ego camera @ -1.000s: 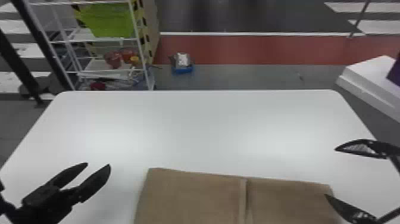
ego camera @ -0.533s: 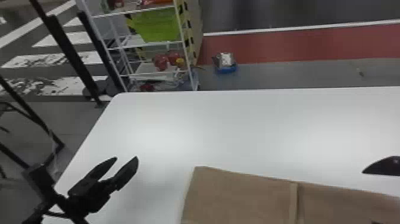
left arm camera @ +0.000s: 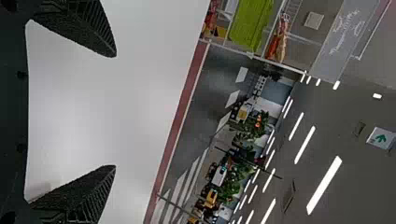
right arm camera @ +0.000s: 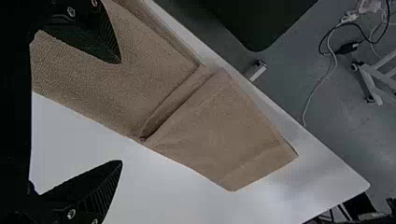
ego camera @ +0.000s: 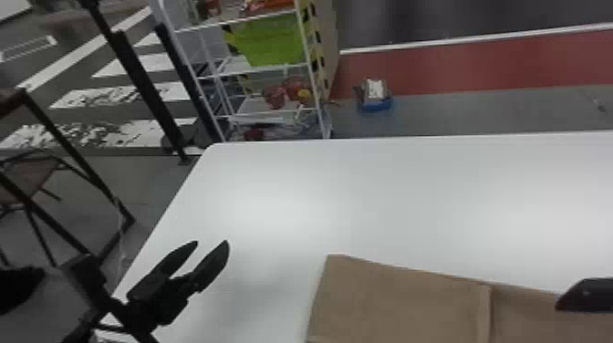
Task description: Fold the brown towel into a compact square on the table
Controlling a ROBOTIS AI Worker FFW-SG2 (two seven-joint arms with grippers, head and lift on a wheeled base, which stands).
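Observation:
The brown towel (ego camera: 397,301) lies on the white table near its front edge, with a ridge or fold running across it. In the head view my left gripper (ego camera: 213,244) is over the table to the left of the towel, open and holding nothing. My right gripper (ego camera: 584,295) shows at the right edge, over the towel's right part. In the left wrist view the left gripper (left arm camera: 115,111) has its fingers wide apart. In the right wrist view the right gripper (right arm camera: 121,112) is open too, above the towel (right arm camera: 224,130), whose folded layers show a crease.
The white table (ego camera: 365,191) extends behind the towel. Past its far left corner stands a white wire shelf (ego camera: 255,68) with a green bin (ego camera: 269,41). A dark-framed chair (ego camera: 32,178) is on the floor at left.
The head view has swung to the left, so table and towel sit farther right in it. The right gripper has slid mostly out at the right edge. The left gripper remains open beside the towel.

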